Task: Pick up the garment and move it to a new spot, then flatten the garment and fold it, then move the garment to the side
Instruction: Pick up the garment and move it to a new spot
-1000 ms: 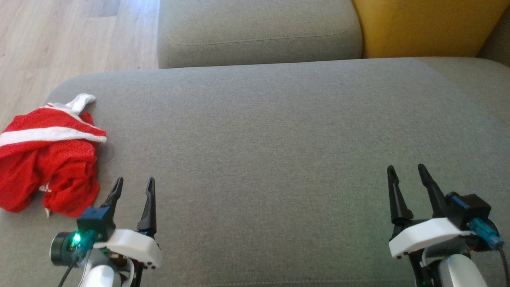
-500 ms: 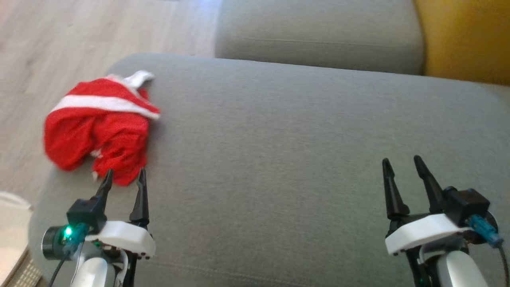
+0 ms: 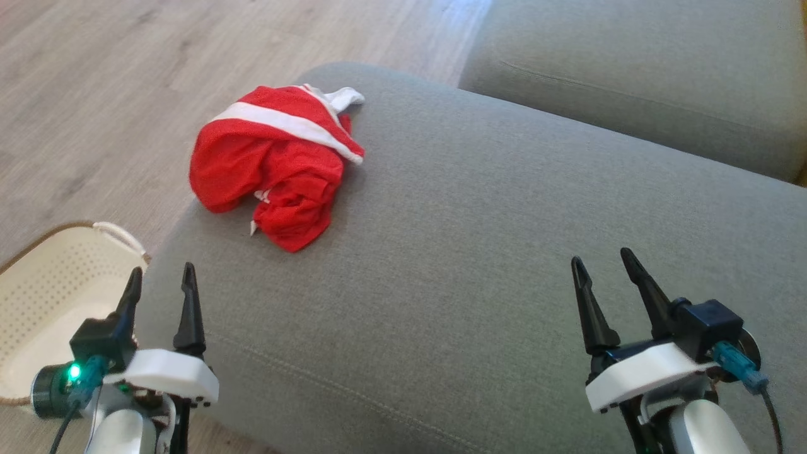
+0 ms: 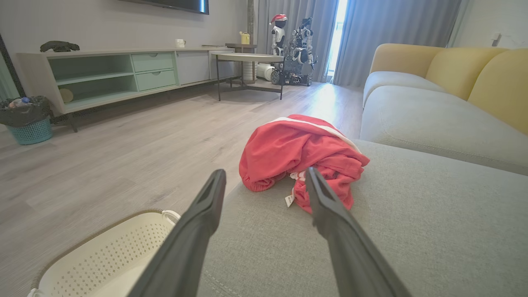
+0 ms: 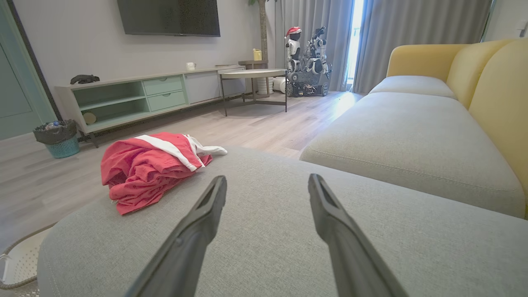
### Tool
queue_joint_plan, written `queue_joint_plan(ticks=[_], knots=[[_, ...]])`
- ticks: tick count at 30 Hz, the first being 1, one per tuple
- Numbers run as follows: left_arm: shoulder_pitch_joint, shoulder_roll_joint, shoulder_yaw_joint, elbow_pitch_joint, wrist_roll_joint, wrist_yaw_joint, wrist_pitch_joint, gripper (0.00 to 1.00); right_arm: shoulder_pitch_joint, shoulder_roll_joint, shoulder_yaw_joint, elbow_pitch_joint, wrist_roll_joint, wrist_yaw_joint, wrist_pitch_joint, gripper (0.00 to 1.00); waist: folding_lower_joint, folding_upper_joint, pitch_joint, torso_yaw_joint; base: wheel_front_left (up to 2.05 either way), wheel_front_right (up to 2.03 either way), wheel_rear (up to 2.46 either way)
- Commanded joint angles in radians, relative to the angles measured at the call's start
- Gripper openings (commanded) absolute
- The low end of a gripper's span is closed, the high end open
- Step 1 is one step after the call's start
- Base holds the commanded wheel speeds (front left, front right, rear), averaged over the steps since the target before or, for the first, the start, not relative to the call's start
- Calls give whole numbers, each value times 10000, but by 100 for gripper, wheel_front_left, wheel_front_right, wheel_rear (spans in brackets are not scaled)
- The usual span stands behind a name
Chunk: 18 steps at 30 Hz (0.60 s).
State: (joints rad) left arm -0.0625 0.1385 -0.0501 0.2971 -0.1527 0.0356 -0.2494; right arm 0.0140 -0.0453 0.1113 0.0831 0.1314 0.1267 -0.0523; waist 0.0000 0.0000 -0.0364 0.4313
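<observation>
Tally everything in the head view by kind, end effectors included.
red garment: 1
cream basket: 1
grey seat cushions: 2, near cushion and far cushion
end effectors: 2, left end effector and right end effector, both open
Total: 6

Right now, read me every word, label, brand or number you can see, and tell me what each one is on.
No text can be read in these views.
The white tag on the red garment: too small to read.
The cream laundry basket: no lettering visible.
</observation>
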Motion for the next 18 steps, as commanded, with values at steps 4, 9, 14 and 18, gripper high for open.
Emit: queue_joint_plan(ticks=[4, 9, 14, 18], knots=[[-279, 187, 398, -398, -41, 52, -124, 100, -294, -49, 278, -423, -7, 40, 13, 100, 0, 0, -47, 333, 0, 0, 0], [-269, 132, 432, -419, -38, 75, -124, 100, -300, -49, 309, -427, -18, 40, 39, 100, 0, 0, -20, 351, 0, 0, 0], [-287, 99, 468, -435, -40, 83, -124, 100, -298, -49, 314, -423, -16, 40, 45, 100, 0, 0, 8, 315, 0, 0, 0], [-270, 68, 498, -475, -23, 88, -124, 100, -278, -49, 328, -423, -6, 40, 39, 100, 0, 0, 56, 258, 0, 0, 0]])
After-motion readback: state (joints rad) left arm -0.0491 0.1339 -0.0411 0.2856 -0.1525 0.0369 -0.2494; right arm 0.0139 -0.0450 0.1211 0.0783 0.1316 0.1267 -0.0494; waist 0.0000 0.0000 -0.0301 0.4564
